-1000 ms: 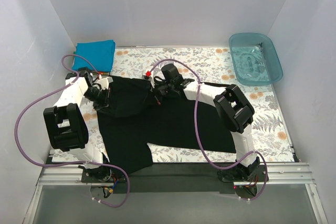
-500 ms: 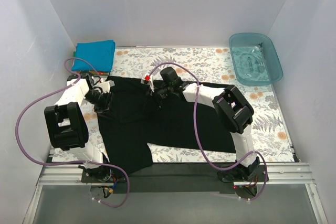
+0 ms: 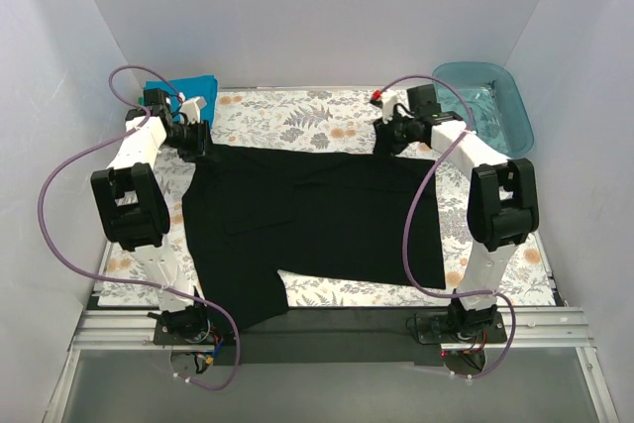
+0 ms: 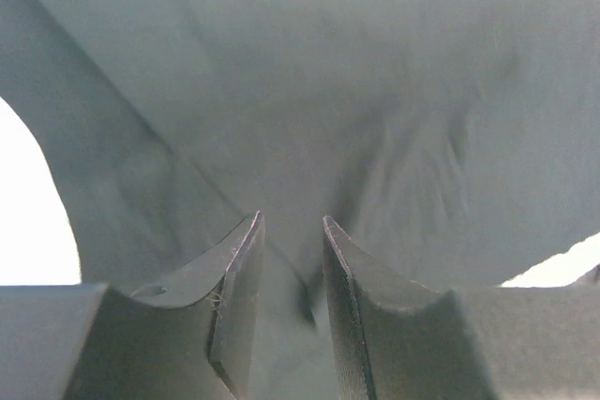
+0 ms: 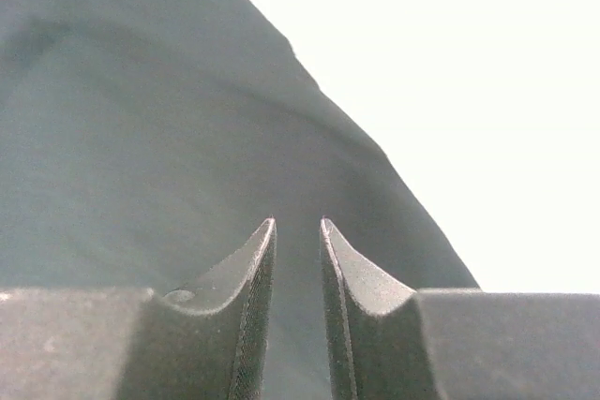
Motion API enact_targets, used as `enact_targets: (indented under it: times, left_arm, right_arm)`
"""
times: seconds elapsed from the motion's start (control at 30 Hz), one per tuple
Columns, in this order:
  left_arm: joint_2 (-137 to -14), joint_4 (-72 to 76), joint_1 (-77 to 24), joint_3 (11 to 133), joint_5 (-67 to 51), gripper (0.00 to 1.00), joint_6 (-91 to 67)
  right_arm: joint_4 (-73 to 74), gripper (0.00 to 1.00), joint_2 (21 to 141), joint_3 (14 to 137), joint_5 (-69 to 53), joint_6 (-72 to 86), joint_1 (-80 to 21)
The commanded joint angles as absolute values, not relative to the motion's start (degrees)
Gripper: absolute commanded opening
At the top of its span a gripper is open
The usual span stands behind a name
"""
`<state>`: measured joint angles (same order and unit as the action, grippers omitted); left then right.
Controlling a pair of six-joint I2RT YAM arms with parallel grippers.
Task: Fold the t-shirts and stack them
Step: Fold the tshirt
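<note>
Across the middle of the bench [image 3: 297,116], black shirt [image 3: 317,215] is lying spread out, one flap trailing toward 7 o'clock over the near edge.

Left tool [image 3: 195,138] is over the shirt's 10 o'clock corner, holding nothing. In its wrist view, the tool [image 4: 291,222] is nearly closed with black cloth lying beyond the empty fingers. Right tool [image 3: 388,138] is moving near the 1 o'clock corner, holding nothing, and in its own wrist view [image 5: 296,222] its fingers are apart with cloth beyond them too. Far edge is lying on the bench between them.

Progress, my read: blue shirt [image 3: 181,98] is sitting folded at 11 o'clock, so one is done. Black one is only being flattened, with no folds made and stacking not yet started. Teal tub [image 3: 520,111] is sitting at 1 o'clock, uninvolved.

Not seeing any readable labels or writing.
</note>
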<state>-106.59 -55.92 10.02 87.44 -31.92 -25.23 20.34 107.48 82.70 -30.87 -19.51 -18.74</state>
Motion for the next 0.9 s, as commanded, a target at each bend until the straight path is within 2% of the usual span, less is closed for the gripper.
enact_targets:
  times: [0.0,0.2,0.4,0.6,0.77,0.87]
  left_arm:
    - [-112.1,-39.4,10.0,93.7,-32.3,0.29,-33.4]
    - [-118.2,-35.0,9.3,94.7,-29.6,0.28,-36.3]
    - [-123.2,-33.6,9.2,92.0,-17.4,0.27,-36.2]
    - [-125.7,-34.0,9.3,89.7,-14.3,0.26,-35.0]
    - [-129.0,-35.7,9.4,94.9,-10.7,0.24,-35.2]
    - [-126.9,-37.4,9.4,97.4,-15.4,0.24,-34.2]
  right_arm:
    - [27.2,0.31,109.0,81.8,-18.1,-24.8,-12.6]
    - [27.7,0.3,115.1,83.7,-13.8,-25.5,-11.6]
    - [28.0,0.29,120.1,83.6,-5.8,-29.3,-11.0]
    - [25.8,0.29,123.9,86.7,-0.3,-32.3,-9.6]
    - [25.4,0.35,123.9,91.4,-0.6,-33.7,-10.1]
    - [26.3,0.43,118.9,91.7,-4.0,-34.5,-10.0]
